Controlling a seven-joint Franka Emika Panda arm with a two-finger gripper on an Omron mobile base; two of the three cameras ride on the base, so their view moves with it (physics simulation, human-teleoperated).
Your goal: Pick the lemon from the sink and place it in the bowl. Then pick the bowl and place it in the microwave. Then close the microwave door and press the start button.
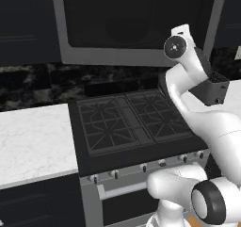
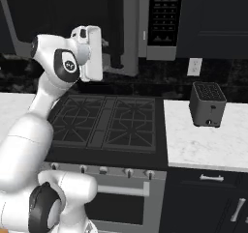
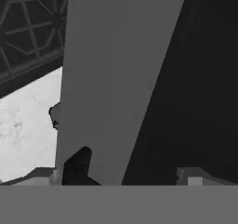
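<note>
- While the white arm bends up over the stove (image 1: 136, 122), its hand is raised to the microwave (image 1: 141, 28), and the gripper (image 3: 125, 174) sits close against the microwave door (image 3: 111, 79) with both tips spread wide, holding nothing.
- From the right base view, the hand is beside the door's black vertical handle (image 2: 116, 38); contact cannot be told.
- Door frame is smooth grey metal around dark glass; a black keypad strip (image 2: 164, 17) stands at the right.
- Stove top is black with cast grates, knobs along its front.
- White marbled counter (image 2: 208, 140) carries a dark boxy toaster (image 2: 207, 104), its slots showing nothing inside.
</note>
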